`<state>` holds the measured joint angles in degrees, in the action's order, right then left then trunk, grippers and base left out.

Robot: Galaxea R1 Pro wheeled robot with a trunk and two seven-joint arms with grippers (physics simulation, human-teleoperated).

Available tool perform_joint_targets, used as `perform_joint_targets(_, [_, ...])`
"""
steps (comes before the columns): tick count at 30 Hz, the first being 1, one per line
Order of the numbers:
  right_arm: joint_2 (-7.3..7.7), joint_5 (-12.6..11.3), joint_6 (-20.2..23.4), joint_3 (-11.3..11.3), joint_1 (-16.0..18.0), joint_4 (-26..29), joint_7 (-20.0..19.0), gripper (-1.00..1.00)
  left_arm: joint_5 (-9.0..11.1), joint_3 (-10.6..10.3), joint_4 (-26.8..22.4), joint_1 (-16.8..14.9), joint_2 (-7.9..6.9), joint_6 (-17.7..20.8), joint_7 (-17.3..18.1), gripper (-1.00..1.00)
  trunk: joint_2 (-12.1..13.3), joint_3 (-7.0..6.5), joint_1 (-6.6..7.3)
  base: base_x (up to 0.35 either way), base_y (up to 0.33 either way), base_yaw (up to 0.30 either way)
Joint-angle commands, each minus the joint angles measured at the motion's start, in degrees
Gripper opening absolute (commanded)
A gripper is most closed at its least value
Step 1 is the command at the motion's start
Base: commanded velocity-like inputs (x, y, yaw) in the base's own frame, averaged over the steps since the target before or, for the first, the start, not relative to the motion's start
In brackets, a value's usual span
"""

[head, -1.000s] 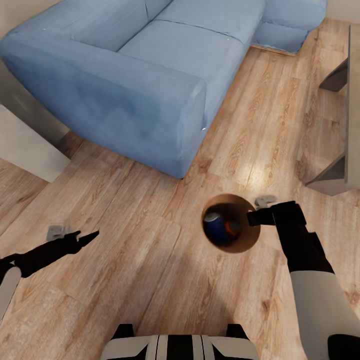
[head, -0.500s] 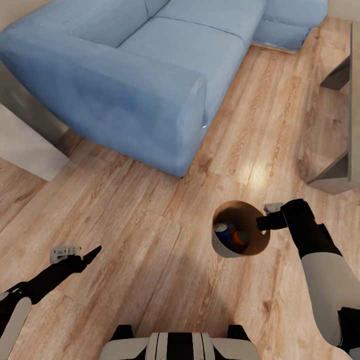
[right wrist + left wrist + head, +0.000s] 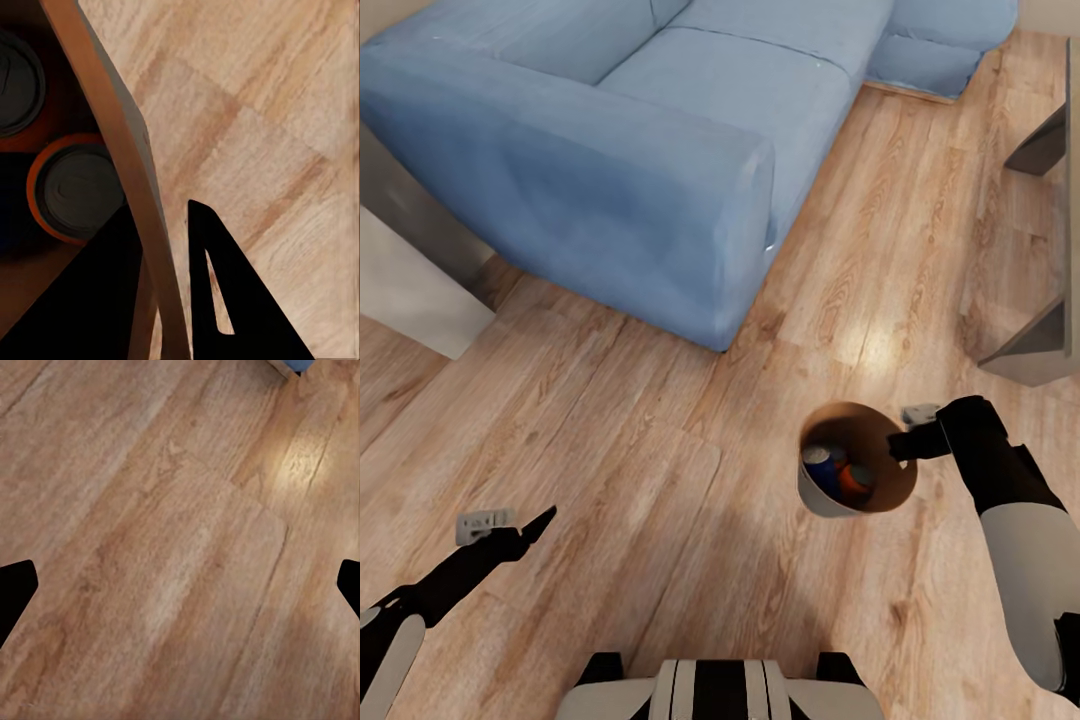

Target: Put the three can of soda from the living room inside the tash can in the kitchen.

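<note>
Carry step: right gripper [image 3: 903,445] fingers pinch the bin [image 3: 830,497] rim, cans [image 3: 838,472] inside, near the sofa [image 3: 610,150]. Left gripper [image 3: 530,527] wide, empty. Next: haul to kitchen, keep bin level.

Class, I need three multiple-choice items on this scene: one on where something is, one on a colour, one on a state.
1. Where is the trash can?
A. On the sofa
B. Held at its rim by the right hand, over the wood floor
C. Beside the left hand

2. Which colours are the cans in the trash can?
A. Green and white
B. Blue and orange
C. Red and black

3. What is the left hand's state?
A. Open and empty
B. Shut on a can
C. Gripping the sofa

Answers: 1 B, the right hand pinches the rim above the wood floor; 2 B, a blue can and an orange can show inside; 3 A, its fingers are apart in the left wrist view.
</note>
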<state>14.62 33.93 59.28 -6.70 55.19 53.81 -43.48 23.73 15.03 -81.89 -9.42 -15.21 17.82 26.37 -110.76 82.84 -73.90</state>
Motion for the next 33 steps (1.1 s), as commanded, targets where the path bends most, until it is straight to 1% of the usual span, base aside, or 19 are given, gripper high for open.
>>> perform_joint_targets(1, [0.22, -1.8, 0.7, 0.0, 0.0, 0.0, -0.6, -1.0, 0.0, 0.0, 0.1, 0.0, 0.0, -0.1, 0.0, 1.0, -0.4, 0.18, -0.22, 0.0, 0.0, 0.0])
perform_joint_targets(9, [0.39, -1.8, 0.7, 0.1, -0.1, 0.0, -0.6, -1.0, 0.0, 0.0, 0.2, 0.0, 0.0, -0.2, -0.1, 1.0, -3.6, 1.62, -1.98, 0.0, 0.0, 0.0])
perform_joint_targets(14, [0.44, -1.8, 0.7, 0.1, -0.1, 0.0, -0.6, -1.0, 0.0, 0.0, 0.3, 0.0, 0.0, -0.3, -0.1, 1.0, -3.6, 1.62, -1.98, 0.0, 0.0, 0.0])
perform_joint_targets(26, [0.2, -1.8, 0.7, 0.2, -0.2, 0.0, -0.6, -1.0, 0.0, 0.0, 0.9, 0.0, 0.0, -0.4, -0.4, 1.0, -8.4, 3.77, -4.61, 0.0, 0.0, 0.0])
perform_joint_targets(31, [0.22, -1.8, 0.7, 0.2, -0.3, 0.0, -0.6, -1.0, 0.0, 0.0, 1.0, 0.0, 0.0, -0.4, -0.4, 1.0, -8.4, 3.77, -4.61, 0.0, 0.0, 0.0])
perform_joint_targets(33, [0.26, -1.8, 0.7, 0.2, -0.3, 0.0, -0.6, -1.0, 0.0, 0.0, 1.4, 0.0, 0.0, -0.4, -0.4, 1.0, -9.2, 4.13, -5.05, 0.0, 0.0, 0.0])
